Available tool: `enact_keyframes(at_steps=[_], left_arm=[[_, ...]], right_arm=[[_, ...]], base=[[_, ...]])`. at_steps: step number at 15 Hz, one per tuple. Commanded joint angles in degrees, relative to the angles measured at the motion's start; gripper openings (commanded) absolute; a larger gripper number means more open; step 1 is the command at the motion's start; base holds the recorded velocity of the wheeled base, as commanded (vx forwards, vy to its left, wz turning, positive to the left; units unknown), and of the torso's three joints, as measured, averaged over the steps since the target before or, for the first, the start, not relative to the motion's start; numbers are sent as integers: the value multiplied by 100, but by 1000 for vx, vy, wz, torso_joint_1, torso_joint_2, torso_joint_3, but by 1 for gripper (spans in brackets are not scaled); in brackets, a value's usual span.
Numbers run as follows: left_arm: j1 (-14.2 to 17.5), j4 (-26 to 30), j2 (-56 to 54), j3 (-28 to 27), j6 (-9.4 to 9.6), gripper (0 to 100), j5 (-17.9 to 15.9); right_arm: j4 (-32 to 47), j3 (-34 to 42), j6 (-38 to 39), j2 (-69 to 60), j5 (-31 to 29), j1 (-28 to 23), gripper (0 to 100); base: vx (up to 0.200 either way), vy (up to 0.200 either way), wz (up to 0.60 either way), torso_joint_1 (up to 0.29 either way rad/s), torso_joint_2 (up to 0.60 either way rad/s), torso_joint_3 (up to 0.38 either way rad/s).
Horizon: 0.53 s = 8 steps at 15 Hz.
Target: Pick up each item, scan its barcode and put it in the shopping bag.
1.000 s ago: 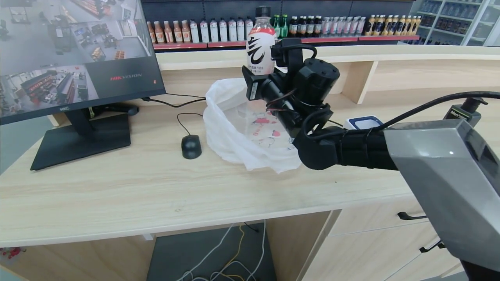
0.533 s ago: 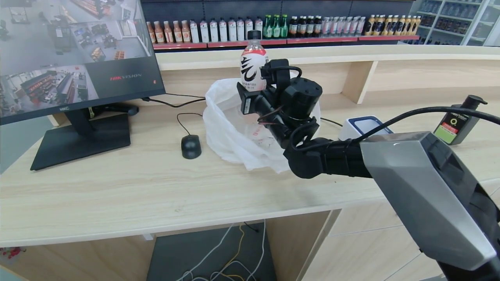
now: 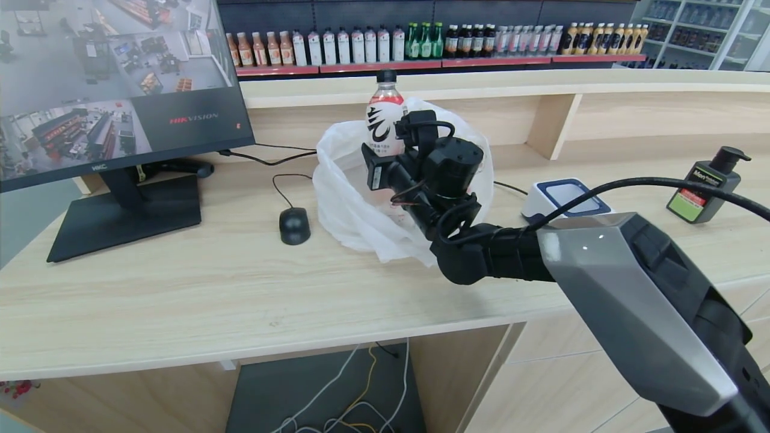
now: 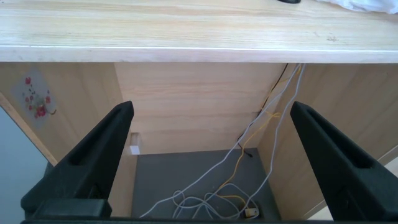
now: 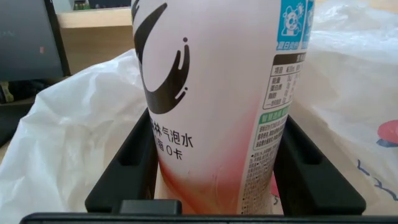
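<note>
Held a pink-and-white plastic drink bottle upright at the open mouth of the crumpled white plastic shopping bag, upper centre of the head view.
Clenched the right gripper low on its body, likely so the base would enter first. Kept the left gripper spread and empty in front of the pale wooden desk, seemingly out of the way.

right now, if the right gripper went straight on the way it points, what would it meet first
Most likely the shopping bag: the right gripper, shut on the bottle, points at its white plastic just beyond. Depth is hard to judge.
</note>
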Motion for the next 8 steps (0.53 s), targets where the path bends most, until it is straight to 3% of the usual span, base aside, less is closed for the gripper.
enact_keyframes(at_steps=[1,8], left_arm=[[2,0,-1,0,1,100,0],[2,0,-1,0,-8,100,0]], right_arm=[[0,20,-1,76,-3,1,0],[0,46,253,278,-293,45,0]], base=[[0,0,0,0,0,0],[0,0,0,0,0,0]])
